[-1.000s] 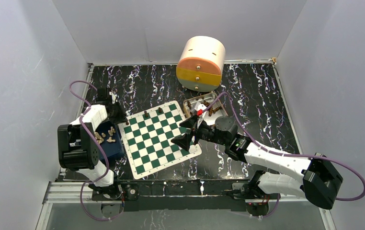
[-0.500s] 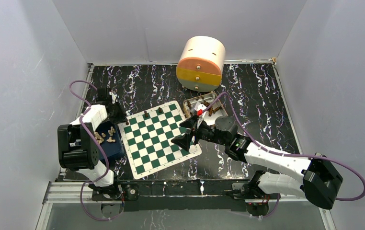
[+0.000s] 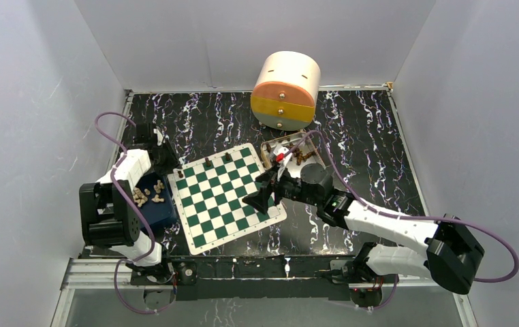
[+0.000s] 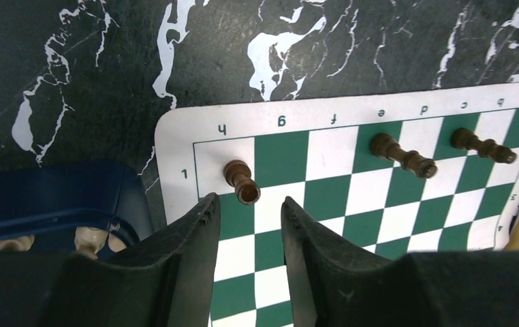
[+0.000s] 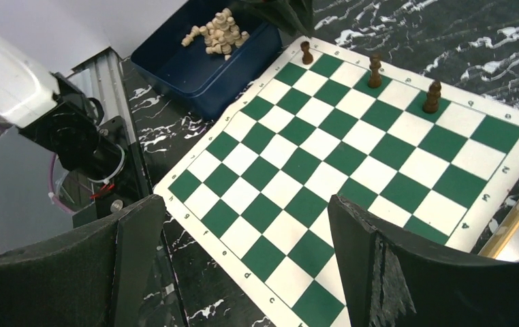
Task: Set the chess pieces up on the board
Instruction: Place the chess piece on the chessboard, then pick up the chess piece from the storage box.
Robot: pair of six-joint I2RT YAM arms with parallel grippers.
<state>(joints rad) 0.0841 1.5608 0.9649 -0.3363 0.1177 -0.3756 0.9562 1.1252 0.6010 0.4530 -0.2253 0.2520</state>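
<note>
As you look out from the arm bases, right hand (image 5: 244, 204): fingers spread wide with nothing between them, hanging over the near right part of the board.
Board (image 3: 226, 194): flat on the counter (image 3: 366, 150), turned at an angle to you.
Blue bin (image 3: 165, 211): just beside the board's left edge, pale pieces (image 5: 219, 30) heaped inside.
Left hand (image 4: 248, 204): fingers parted a little at the board's far left corner, pinching nothing.
Rook (image 4: 241, 182): dark, upright on the corner square, just at those fingertips and free of both.
Two dark pieces (image 4: 402, 154): upright further along that same far row.
Tray (image 5: 515, 214): at the board's far right corner, with loose dark pieces (image 3: 302, 156) in it.
Round cabinet (image 3: 285, 90): farthest back.
</note>
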